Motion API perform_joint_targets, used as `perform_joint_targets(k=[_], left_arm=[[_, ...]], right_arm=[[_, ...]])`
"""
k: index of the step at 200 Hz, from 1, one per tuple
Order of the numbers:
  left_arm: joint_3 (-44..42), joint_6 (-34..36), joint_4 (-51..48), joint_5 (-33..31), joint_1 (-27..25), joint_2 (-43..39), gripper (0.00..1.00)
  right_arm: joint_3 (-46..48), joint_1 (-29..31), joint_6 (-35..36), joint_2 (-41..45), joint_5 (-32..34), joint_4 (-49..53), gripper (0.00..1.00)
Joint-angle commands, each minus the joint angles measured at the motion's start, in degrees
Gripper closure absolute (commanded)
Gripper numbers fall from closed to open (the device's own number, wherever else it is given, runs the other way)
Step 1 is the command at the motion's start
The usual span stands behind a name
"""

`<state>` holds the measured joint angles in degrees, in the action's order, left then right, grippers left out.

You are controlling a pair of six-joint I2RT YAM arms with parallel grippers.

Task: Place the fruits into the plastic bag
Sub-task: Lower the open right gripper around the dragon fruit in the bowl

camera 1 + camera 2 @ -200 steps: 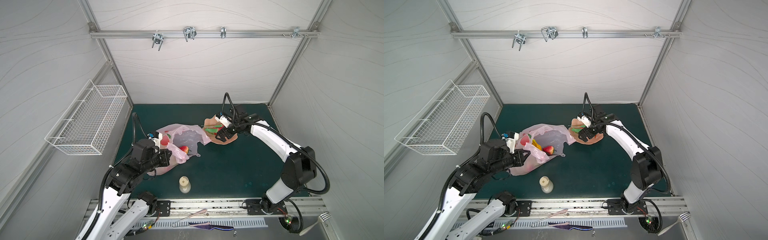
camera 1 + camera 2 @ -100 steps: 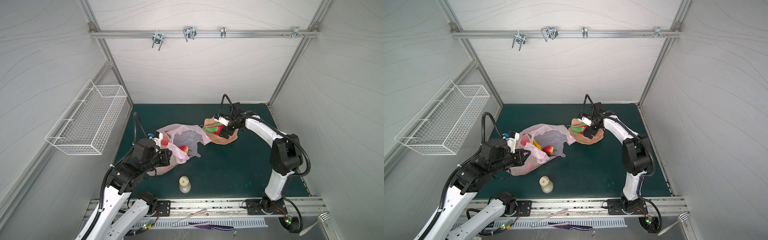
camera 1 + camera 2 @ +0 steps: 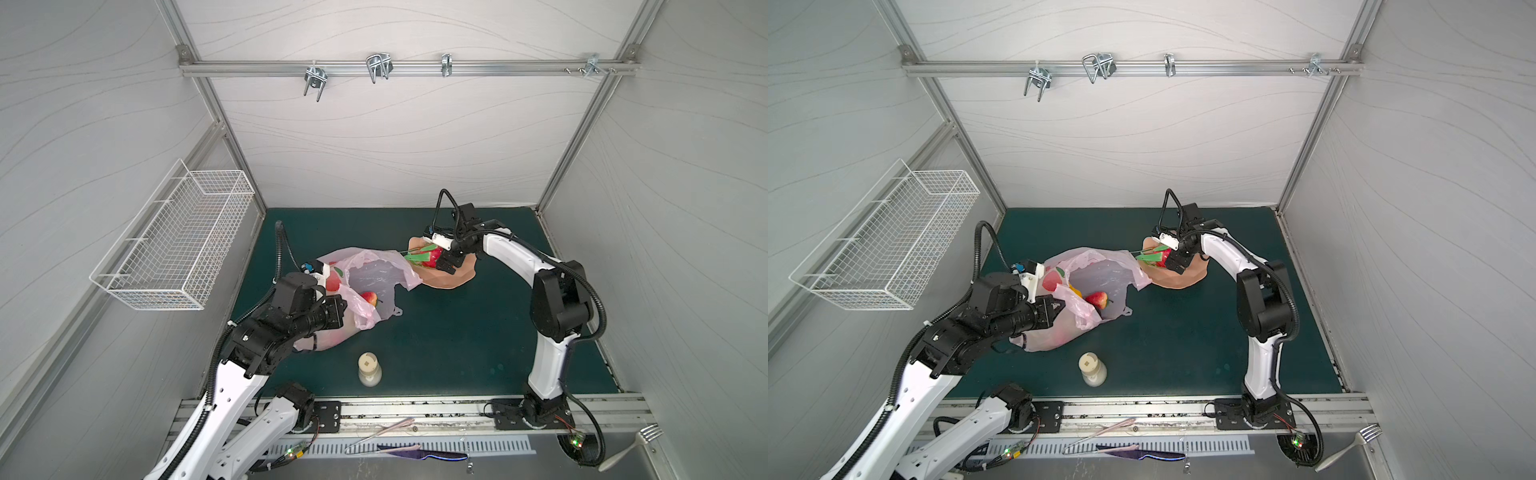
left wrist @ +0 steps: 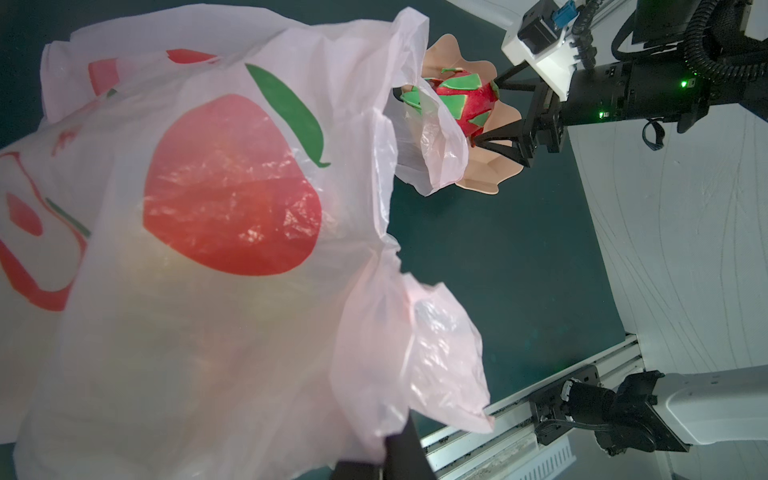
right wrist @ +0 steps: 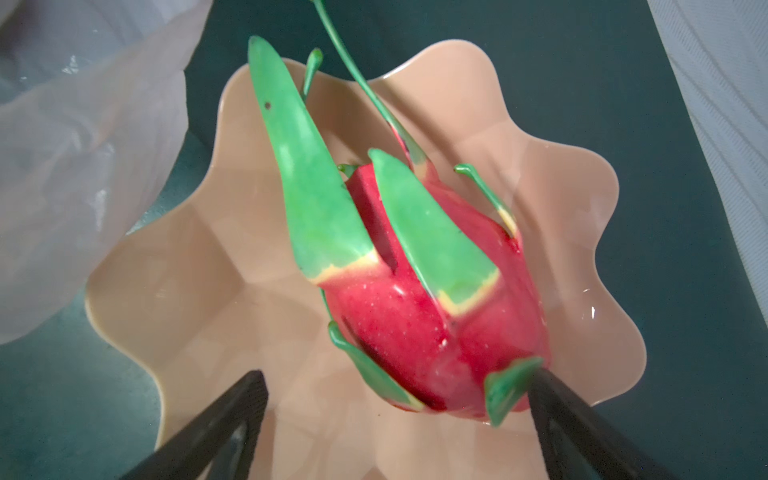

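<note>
Dark green worktop (image 3: 457, 332) filled the lower middle of both top views, boxed in by pale grey walls, with a white wire basket (image 3: 178, 245) fixed to the wall at the left of the frame. Just left of centre lay the plastic bag (image 3: 374, 274), pink and translucent, its mouth gaping toward the right. In a top view a red fruit (image 3: 1097, 299) showed inside the opening, with a yellow piece beside it. The left end effector (image 3: 1059, 307) was closed tight on the near rim of the bag. In the left wrist view a dark finger (image 4: 399, 449) showed at the bottom edge with the film bunched against it.

Right of the bag sat a peach scalloped dish (image 3: 453, 278), its left edge overlapped by a flap of the bag. A dragon fruit (image 5: 415, 316), red with green scales, lay in the dish, its long green tips pointing toward the bag. The right end effector (image 3: 440, 259) stood with its jaws spread wide on either side of the fruit, not clamped on it. In the right wrist view one finger (image 5: 557, 399) touched a green scale at the lower right, while the other, at the lower left, was clear of the fruit. A small cream bottle (image 3: 369, 369) stood upright near the front edge of the worktop, below the bag and apart from it.
</note>
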<state>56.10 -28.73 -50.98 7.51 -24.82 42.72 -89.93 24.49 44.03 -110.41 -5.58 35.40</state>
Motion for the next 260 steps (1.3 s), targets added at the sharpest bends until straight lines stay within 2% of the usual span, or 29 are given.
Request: perform_joint_targets(k=[1,40,131,155,222,260], left_arm=[[-0.26,-0.18,3.79,0.57,0.03,0.57,1.00],[-0.29,-0.04,4.48,1.28,0.03,1.60,1.00],[-0.64,-0.10,4.40,2.60,0.04,2.50,1.00],[-0.58,-0.10,4.36,2.51,0.04,2.71,1.00],[-0.82,-0.19,4.73,2.69,0.07,3.32,1.00],[-0.72,-0.10,5.10,2.71,0.03,3.75,1.00]], right_arm=[[-0.15,0.65,3.71,3.53,0.24,-0.62,0.01],[-4.40,0.65,4.58,1.19,1.83,-0.44,0.01],[-13.07,0.34,7.54,-8.25,-7.39,5.56,0.01],[-14.16,0.12,8.17,-10.15,-6.69,5.99,0.01],[-12.39,-0.23,8.17,-12.81,-7.47,6.88,0.01],[-9.75,-0.37,7.27,-13.50,-3.80,5.48,0.01]])
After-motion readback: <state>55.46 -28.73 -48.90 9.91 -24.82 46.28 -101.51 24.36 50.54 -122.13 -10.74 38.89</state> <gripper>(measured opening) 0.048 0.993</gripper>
